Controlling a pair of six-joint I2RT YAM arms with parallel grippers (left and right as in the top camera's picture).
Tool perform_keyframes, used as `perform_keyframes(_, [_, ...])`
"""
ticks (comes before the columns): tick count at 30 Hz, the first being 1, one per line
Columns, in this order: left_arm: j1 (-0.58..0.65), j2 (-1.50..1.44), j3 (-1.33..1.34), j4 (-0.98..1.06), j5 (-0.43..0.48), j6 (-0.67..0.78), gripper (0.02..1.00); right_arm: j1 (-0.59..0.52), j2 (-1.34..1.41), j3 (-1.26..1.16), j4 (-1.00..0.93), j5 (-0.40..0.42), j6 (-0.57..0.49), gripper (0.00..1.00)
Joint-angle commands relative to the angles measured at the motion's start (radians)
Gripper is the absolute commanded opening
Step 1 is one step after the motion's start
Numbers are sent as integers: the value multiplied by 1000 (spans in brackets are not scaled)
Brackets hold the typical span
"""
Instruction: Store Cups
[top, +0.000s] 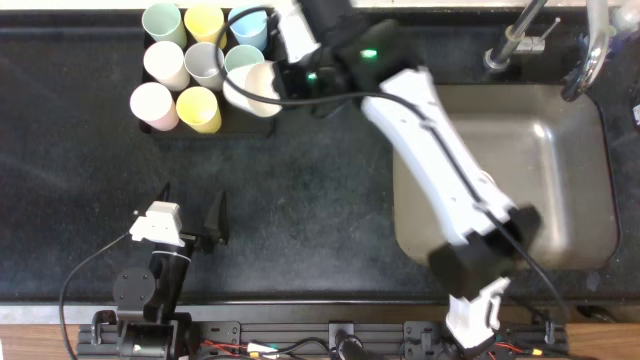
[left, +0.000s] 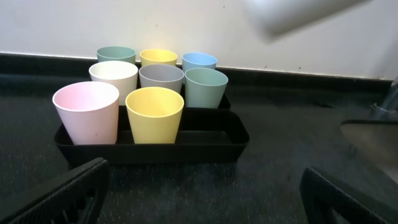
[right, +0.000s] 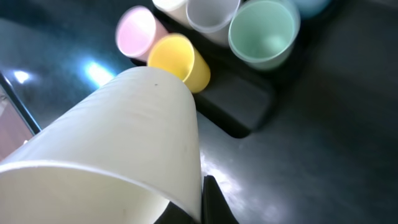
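Note:
A black tray (top: 150, 128) at the back left of the counter holds several upright cups, among them a pink cup (top: 153, 105), a yellow cup (top: 198, 108) and a pale green cup (right: 262, 32). My right gripper (top: 287, 80) reaches across and is shut on a white cup (top: 252, 90), held tilted above the tray's bare corner slot (right: 239, 102). In the right wrist view that white cup (right: 124, 155) looms large, beside one dark finger (right: 211, 199). My left gripper (top: 192, 228) is open near the front edge, facing the tray (left: 186, 149) from a distance.
A steel sink (top: 500, 170) with a faucet (top: 520, 40) lies to the right, under the right arm's long white link. Dark countertop (top: 300, 200) stretches between the tray and the left gripper. A white wall (left: 186, 25) rises behind the tray.

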Motion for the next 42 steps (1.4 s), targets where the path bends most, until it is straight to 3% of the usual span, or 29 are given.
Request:
perform_keyframes(1, [-3,-12,-3,-1,-4,-7,1000,36,68,15,29,-2,83,42])
perform_keyframes(15, [-3,-12,-3,-1,-4,-8,1000,55,204,14,22,177,192,47])
perform_keyframes(42, [-3,-12,-3,-1,-4,-7,1000,68,297,14,135,179,216,45])
